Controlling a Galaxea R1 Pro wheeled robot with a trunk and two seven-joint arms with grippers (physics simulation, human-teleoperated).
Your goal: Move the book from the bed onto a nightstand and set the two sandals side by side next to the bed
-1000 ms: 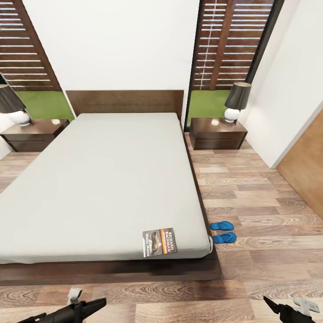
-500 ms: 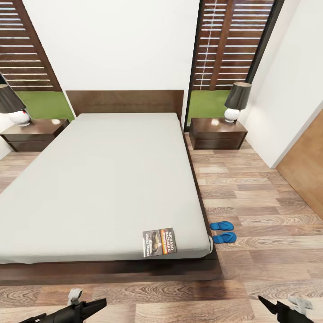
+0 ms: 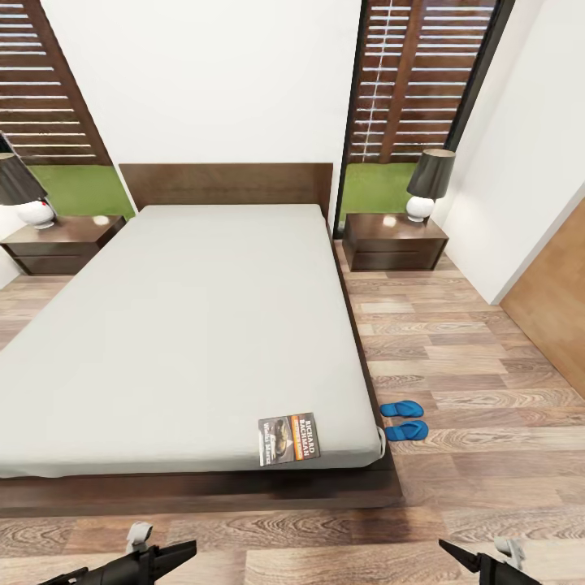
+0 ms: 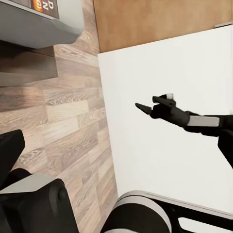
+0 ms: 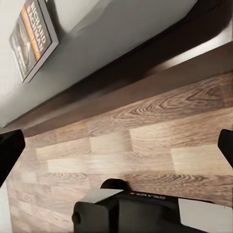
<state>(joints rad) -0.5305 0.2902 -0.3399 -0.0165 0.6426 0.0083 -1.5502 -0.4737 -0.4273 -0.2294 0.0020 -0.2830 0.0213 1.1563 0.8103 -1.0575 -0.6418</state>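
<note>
The book (image 3: 289,439) lies flat on the near right corner of the bed (image 3: 187,325); its cover also shows in the right wrist view (image 5: 34,34). Two blue sandals (image 3: 402,409) (image 3: 406,430) lie side by side on the floor by the bed's right edge. Nightstands stand at the far left (image 3: 61,242) and far right (image 3: 394,241) of the headboard. My left gripper (image 3: 175,554) and right gripper (image 3: 455,554) hover low over the floor before the bed's foot, both open and empty. The right gripper (image 4: 145,108) also appears in the left wrist view.
A lamp stands on each nightstand, one at the left (image 3: 20,191) and one at the right (image 3: 429,183). A white wall (image 3: 528,162) and a brown wood panel (image 3: 552,292) bound the right side. Wood-plank floor (image 3: 471,357) runs between the bed and that wall.
My right gripper has shifted leftward along the lower edge of the head view. The left gripper, book and sandals have stayed put.
</note>
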